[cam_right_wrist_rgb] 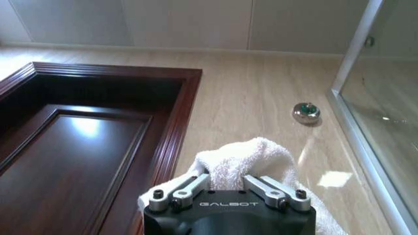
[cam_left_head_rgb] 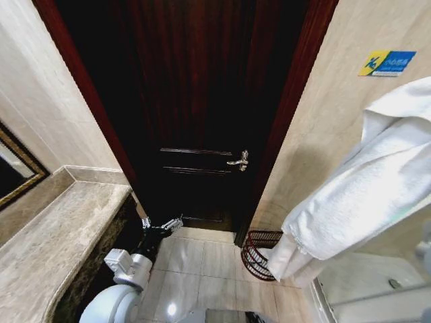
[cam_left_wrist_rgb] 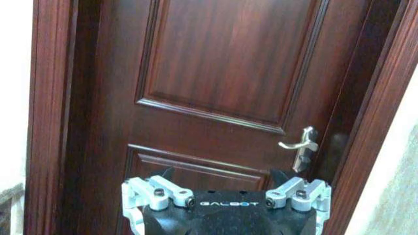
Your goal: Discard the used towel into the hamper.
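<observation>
The white towel hangs in a long fold at the right of the head view. Its lower end dangles just beside the right rim of the hamper. The hamper is a small dark reddish wire basket on the floor by the door frame. In the right wrist view my right gripper is shut on a bunch of the towel, held up near the wall. My left gripper is low by the counter's end, facing the door. Its fingers are open with nothing between them, as the left wrist view of the left gripper confirms.
A closed dark wooden door with a silver lever handle stands straight ahead. A marble counter runs along the left. A glass shower partition is at the lower right. Pale floor tiles lie between the counter and the hamper.
</observation>
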Motion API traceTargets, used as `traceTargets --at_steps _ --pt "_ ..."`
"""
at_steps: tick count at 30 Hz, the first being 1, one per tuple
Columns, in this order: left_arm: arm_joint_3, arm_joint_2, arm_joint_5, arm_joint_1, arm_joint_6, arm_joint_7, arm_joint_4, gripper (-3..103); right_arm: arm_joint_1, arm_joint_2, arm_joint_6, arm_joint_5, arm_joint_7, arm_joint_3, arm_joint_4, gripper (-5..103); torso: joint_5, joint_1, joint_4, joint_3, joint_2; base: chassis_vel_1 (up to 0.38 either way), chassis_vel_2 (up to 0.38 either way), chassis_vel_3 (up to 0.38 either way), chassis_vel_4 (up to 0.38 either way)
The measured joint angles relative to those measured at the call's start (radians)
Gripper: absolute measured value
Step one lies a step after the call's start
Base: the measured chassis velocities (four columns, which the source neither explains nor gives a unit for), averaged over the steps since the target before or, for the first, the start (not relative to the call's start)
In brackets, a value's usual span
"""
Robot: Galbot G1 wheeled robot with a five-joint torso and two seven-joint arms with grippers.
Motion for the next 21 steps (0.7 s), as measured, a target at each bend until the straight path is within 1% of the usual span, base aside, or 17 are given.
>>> traceTargets --at_steps 10,14,19,21 --pt "0.000 0.000 0.000 0.000 0.000 0.000 0.000 99 0.021 0.000 0.026 0.003 -0.038 -0.038 -0.072 5 0.0001 0.000 0.0000 0.000 0.000 0.000 0.000 0.000 0.000" --pt "0.000 0.000 0.000 0.000 0.000 0.000 0.000 99 0.026 0.016 0.061 -0.011 -0.059 -0.098 -0.136 5 0.0001 0.000 -0.0001 0.000 0.000 0.000 0.000 0.000 0.000" --pt "0.000 0.000 0.000 0.000 0.000 0.000 0.000 99 0.030 0.034 0.084 -0.032 -0.071 -0.137 -0.176 5 0.0000 0.000 -0.0001 0.000 0.000 0.000 0.000 0.000 0.000" --pt "0.000 0.000 0.000 0.000 0.000 0.000 0.000 99 0.036 0.044 0.103 -0.053 -0.079 -0.161 -0.208 5 -0.0001 0.000 -0.0001 0.000 0.000 0.000 0.000 0.000 0.000"
